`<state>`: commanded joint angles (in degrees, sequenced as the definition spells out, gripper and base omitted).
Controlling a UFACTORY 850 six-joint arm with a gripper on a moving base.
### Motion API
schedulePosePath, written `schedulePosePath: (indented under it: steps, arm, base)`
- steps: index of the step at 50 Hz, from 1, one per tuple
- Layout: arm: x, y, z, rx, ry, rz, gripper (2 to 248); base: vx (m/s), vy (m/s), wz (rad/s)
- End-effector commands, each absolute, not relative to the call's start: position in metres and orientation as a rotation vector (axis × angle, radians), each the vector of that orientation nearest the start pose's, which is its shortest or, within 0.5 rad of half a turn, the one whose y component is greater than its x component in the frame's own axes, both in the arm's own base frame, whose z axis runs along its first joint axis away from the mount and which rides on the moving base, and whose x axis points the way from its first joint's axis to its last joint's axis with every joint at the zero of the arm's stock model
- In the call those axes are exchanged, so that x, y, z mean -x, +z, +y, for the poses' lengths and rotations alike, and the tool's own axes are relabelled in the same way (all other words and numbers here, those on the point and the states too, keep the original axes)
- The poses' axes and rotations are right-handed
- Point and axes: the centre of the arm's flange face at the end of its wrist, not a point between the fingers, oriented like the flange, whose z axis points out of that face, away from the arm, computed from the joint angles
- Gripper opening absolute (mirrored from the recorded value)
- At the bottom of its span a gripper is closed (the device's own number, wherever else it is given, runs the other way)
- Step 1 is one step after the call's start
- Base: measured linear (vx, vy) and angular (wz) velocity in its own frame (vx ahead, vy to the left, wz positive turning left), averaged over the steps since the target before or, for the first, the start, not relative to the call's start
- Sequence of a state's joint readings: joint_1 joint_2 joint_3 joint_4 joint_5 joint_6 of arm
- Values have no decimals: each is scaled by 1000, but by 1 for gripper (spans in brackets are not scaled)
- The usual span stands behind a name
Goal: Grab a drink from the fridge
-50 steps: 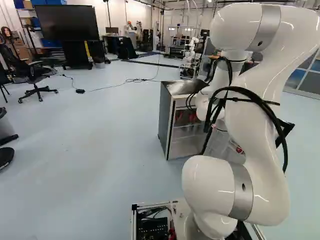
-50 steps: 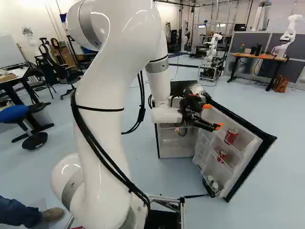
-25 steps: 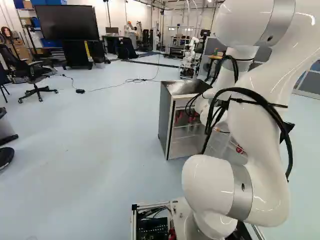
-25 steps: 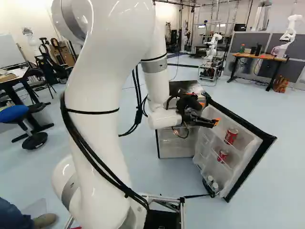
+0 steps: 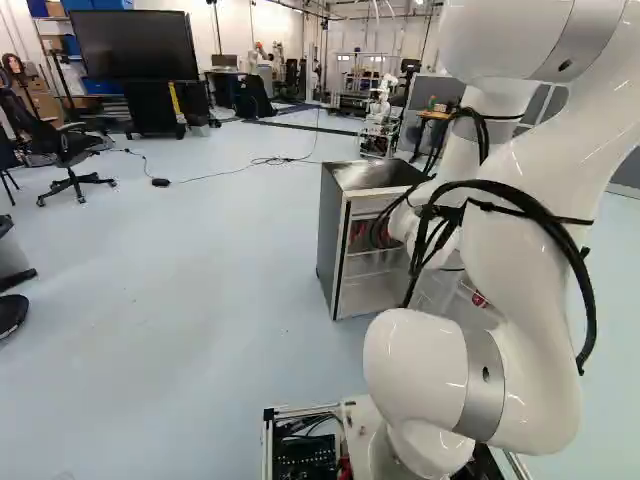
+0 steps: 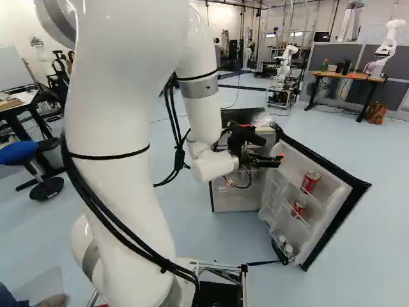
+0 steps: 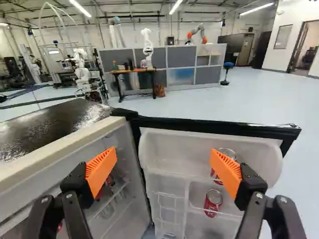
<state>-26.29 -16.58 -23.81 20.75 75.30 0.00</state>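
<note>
A white robot arm [image 6: 115, 121] is hovering at an open fridge [image 5: 336, 240], jaws standing wide apart, with red cans [image 6: 310, 182] sitting in the door [image 6: 338, 227] at right. The approach appears to be unfolding; grasping is requiring lowering and lining up on one.

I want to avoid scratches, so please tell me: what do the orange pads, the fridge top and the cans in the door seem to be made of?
Orange pads: matte and ribbed, probably rubber or flexible plastic; the look cannot settle which.
Fridge top: likely metal, dark grey with shiny, streaky reflections.
Cans: probably painted metal, glossy red with silvery ends.
</note>
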Motion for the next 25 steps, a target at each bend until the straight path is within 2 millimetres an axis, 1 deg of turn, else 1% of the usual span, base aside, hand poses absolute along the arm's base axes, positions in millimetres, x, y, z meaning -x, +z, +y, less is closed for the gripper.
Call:
schedulePosePath:
  steps: [12,25]
  arm:
    - [-332,316,-191,2607,-2239,987,247]
    - [-335,304,-181,2628,-2172,782,247]
  base:
    - [0,0,0]
    - [0,0,0]
